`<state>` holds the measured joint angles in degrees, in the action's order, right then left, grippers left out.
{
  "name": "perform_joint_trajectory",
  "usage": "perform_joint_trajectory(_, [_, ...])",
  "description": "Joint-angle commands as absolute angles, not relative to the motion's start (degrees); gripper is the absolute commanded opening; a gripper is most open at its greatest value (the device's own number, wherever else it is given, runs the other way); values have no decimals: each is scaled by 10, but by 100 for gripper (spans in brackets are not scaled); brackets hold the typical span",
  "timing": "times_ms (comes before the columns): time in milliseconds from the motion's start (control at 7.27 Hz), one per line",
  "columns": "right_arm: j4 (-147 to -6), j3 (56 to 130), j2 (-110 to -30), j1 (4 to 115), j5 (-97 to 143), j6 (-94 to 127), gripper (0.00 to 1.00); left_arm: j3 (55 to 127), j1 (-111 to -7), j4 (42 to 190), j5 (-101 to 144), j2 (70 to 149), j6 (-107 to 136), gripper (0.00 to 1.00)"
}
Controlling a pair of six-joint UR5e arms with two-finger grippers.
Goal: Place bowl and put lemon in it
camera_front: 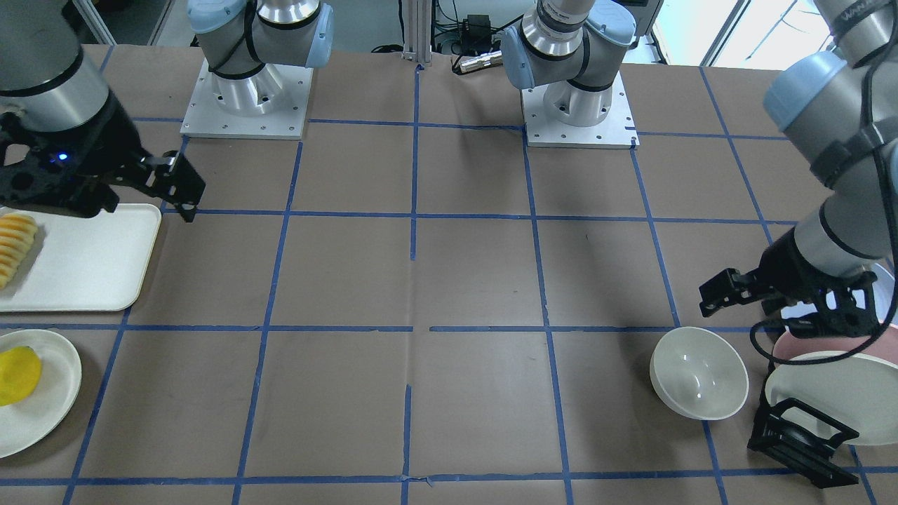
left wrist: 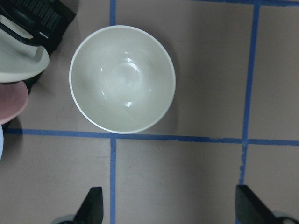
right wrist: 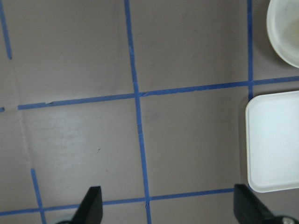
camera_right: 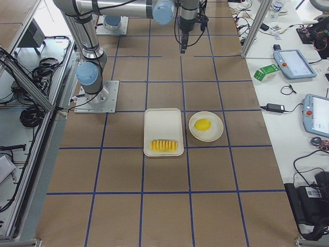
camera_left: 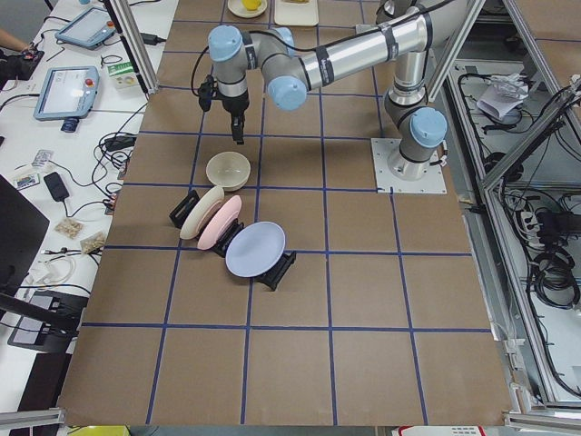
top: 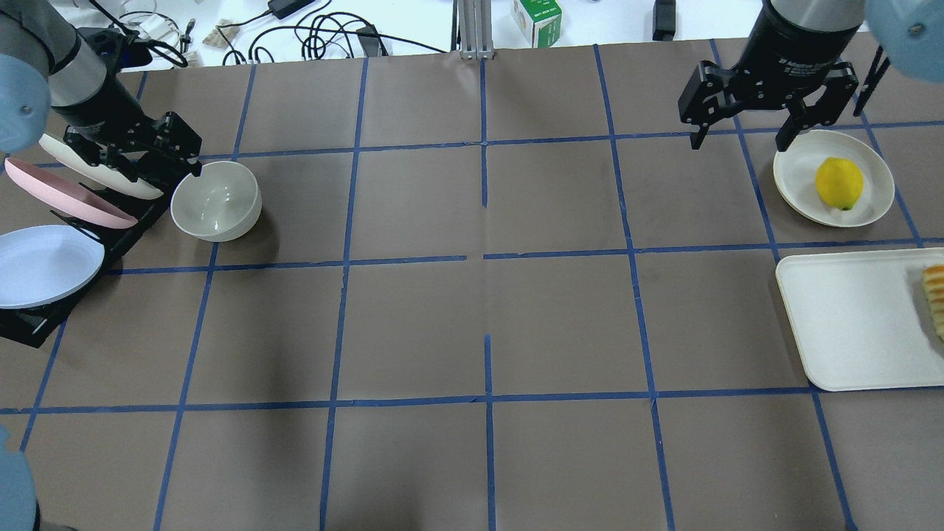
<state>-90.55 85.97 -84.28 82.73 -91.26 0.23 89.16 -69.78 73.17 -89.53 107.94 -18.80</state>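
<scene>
The bowl stands upright on the desk, just beside the plate rack. The left gripper is spread wide and empty, apparently hovering by the bowl's rim. The lemon lies on a plate. The right gripper, also wide open and empty, hangs near that plate.

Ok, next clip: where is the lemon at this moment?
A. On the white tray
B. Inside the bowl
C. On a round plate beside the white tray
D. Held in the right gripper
C: the lemon lies on the round plate next to the tray, while the bowl is empty and the right gripper is open with nothing in it.
</scene>
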Motion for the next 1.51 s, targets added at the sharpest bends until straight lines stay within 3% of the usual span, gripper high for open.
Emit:
perform_joint_trajectory(0, [-938,860,-796,741,-915,-45,100,896,-682,650,-898,1143,-223,100])
perform_joint_trajectory(688, [-1112,858,-661,655,-910,-173,100,917,-679,591,-899,1179,-236,97])
perform_joint_trajectory(962, [-1141,855,-625,636,-914,-205,100,936,-678,589,-899,1179,-236,81])
perform_joint_trajectory(1100, [-1146,855,-612,618,-910,-221,100,938,-678,584,-899,1180,-235,67])
perform_joint_trajectory(1375, [-1192,854,-586,614,-915,-254,100,939,-679,584,-899,1181,-235,67])
